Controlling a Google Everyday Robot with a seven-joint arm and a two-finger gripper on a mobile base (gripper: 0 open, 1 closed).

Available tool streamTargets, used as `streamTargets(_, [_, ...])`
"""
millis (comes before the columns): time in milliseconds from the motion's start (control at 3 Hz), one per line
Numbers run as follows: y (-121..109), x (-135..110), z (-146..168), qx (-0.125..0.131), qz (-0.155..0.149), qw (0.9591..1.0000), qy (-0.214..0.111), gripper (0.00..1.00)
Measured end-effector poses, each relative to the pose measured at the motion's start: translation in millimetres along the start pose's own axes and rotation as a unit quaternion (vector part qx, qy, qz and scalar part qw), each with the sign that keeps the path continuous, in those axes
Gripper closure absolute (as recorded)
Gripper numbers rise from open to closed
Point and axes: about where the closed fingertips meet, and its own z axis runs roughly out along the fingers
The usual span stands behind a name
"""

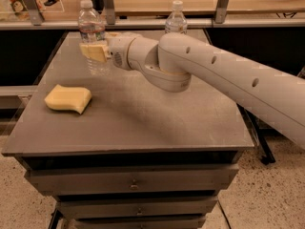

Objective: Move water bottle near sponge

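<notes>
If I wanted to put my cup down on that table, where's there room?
The widest bare patch is the table front and right, from the sponge to the right edge. The back is crowded: the gripper holds the water bottle at back left, the arm spans the back, and a second bottle stands behind it.

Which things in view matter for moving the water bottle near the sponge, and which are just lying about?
For the job:
water bottle, far left of the table
sponge, near left
claw, at the water bottle's middle

Lying about:
second bottle, at the back, behind the arm
</notes>
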Motion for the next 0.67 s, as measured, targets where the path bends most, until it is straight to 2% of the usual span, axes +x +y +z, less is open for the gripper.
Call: streamTargets(667, [19,14,-16,-0.017,-0.008,0.9998,0.002,1.0])
